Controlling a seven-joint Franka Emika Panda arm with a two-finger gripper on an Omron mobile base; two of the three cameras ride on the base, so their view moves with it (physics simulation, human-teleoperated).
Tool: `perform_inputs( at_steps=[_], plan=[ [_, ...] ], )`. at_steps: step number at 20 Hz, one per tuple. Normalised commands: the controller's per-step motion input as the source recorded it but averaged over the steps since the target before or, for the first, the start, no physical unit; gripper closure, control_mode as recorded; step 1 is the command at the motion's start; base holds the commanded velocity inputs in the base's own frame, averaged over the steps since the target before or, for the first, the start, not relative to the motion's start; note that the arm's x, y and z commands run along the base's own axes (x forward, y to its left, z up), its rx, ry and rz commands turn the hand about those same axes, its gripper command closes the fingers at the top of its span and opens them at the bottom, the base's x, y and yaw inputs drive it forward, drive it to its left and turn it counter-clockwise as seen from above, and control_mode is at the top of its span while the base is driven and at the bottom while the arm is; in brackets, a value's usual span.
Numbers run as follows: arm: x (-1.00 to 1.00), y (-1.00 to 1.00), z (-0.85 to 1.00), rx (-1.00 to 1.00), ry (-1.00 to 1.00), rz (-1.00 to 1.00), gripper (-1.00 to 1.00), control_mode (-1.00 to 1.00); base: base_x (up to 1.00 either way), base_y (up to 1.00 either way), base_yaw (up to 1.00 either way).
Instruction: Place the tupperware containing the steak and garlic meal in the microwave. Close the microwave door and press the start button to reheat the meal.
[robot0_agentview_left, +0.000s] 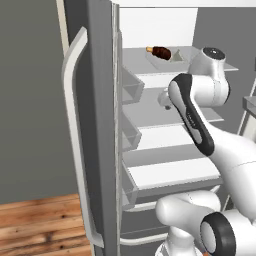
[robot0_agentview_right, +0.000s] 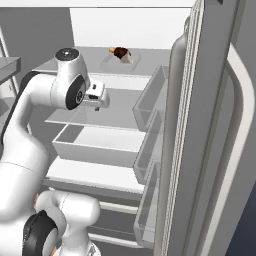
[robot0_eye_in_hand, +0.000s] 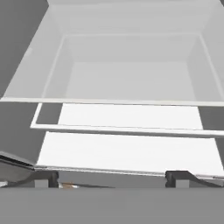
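Observation:
The tupperware (robot0_agentview_left: 170, 57) (robot0_agentview_right: 116, 61), a translucent shallow tray, rests on the top shelf of an open fridge. In it lies the steak and garlic meal (robot0_agentview_left: 161, 51) (robot0_agentview_right: 120, 52), a dark reddish-brown lump with a tan end and a pale garlic piece. My gripper (robot0_eye_in_hand: 113, 179) is open, its two dark tips wide apart with nothing between them. It hangs one shelf below the tupperware (robot0_agentview_right: 98, 103) (robot0_agentview_left: 164, 98) and points down at the lower shelves and a white drawer. The microwave and the microwave door are out of view.
The grey fridge door (robot0_agentview_left: 97, 125) with its white handle (robot0_agentview_left: 72, 120) stands open on the left, and another door (robot0_agentview_right: 200, 150) stands open on the right, both with bins inside. White shelves (robot0_eye_in_hand: 127, 151) and a deep drawer (robot0_agentview_right: 95, 145) lie below the hand.

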Motion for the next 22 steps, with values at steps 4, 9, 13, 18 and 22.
perform_inputs(
  at_steps=[4,9,13,18,22],
  plan=[
    [0.03,-0.01,0.58,0.06,-0.26,-0.12,-1.0,-1.0,0.0,0.0,0.0],
    [0.01,-0.15,0.56,0.01,-0.24,-0.15,-1.0,-1.0,0.0,0.0,0.0],
    [0.0,-0.1,0.43,0.0,-0.23,-0.1,-1.0,-1.0,0.0,0.0,0.0],
    [0.03,-0.16,0.47,0.03,-0.1,-0.04,-1.0,-1.0,0.0,0.0,0.0],
    [0.15,-0.33,0.37,0.07,0.0,-0.05,-1.0,-1.0,0.0,0.0,0.0]
  ],
)
